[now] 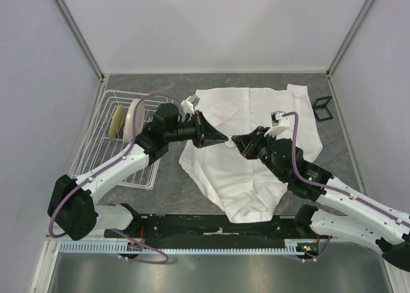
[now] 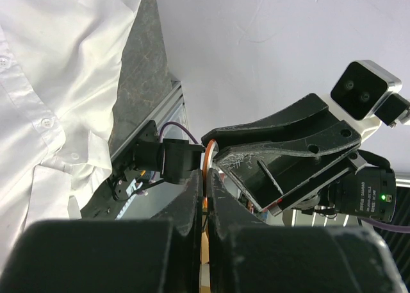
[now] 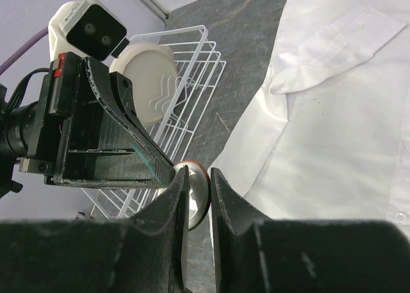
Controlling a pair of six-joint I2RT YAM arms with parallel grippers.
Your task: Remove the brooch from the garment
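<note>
Brooch: the small round brooch (image 3: 195, 190), a disc with a coppery-red rim and a pale grey face, hangs between my two hands, right where their tips meet.

Right gripper: my right gripper (image 3: 198, 174) has its two black fingers pinched onto the disc, one on each side. Its wrist view shows the grey face between them.

Left gripper: my left gripper (image 2: 205, 177) comes in from the opposite side. Its jaws are all but together, with a thin coppery sliver caught in the slit, so I read it as clamped on the same disc.

Garment: the large white button-front shirt (image 1: 256, 113) of thin wrinkled cloth lies spread flat on the dark grey table (image 1: 173, 190). The overhead view puts the disc above the middle of it.

Done so far: I judge the brooch to be lifted clear. I see no fold of cloth drawn up toward my fingers and nothing white trapped between them. The disc's far face is hidden, so I can't rule out a thread or pin there.

Left to do: one hand has to let go, and the other has to carry the disc away from the shirt and set it down.

Around me: a white wire rack (image 3: 192, 68) with cream plates (image 3: 144, 68) stands just beside the shirt on my left. A small black wire-frame stand (image 1: 322, 108) sits by the shirt's far right corner.
</note>
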